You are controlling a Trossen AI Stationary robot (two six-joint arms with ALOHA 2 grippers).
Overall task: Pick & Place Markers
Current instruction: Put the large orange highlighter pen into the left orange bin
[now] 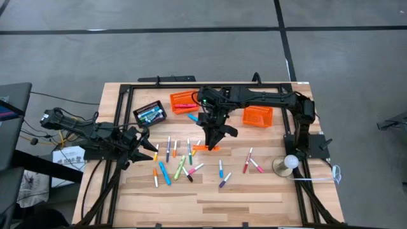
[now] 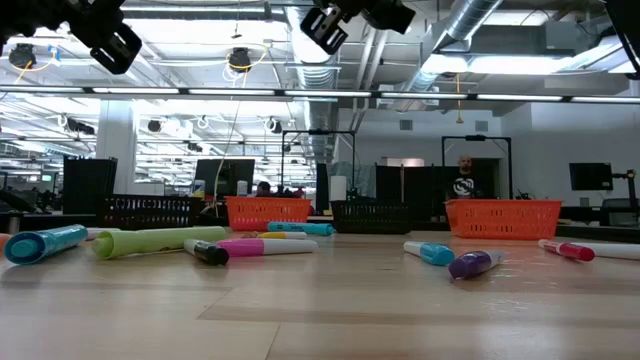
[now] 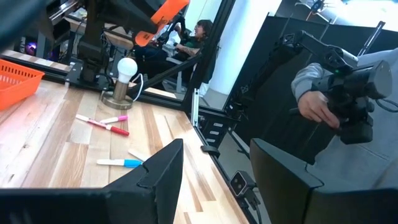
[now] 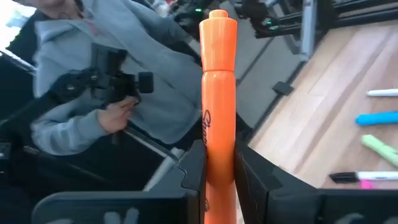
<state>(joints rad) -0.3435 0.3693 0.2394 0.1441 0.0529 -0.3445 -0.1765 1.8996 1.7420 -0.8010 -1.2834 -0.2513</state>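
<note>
Orange marker (image 4: 219, 93), one item: you are carrying it clamped between the two fingers of the right gripper (image 1: 213, 141), its capped end sticking out past the fingertips, presumably so it can be dropped end-first into a basket. Your right arm is reaching in from the middle of the right edge of the wooden table (image 1: 254, 197), elbow folded over that edge, wrist angled down above the spread of pens. Remaining markers (image 1: 175, 162), many colours: they are lying loose on the boards in the centre, with a few more (image 1: 249, 162) off toward the lamp (image 1: 287, 164). Orange baskets, two: one (image 1: 183, 102) is sitting at the far edge already holding some pens, the other (image 1: 257, 116) just beside the right arm. Your left gripper (image 1: 145, 150) is waiting at the left edge, fingers parted and holding nothing, pointing toward the pile.
</note>
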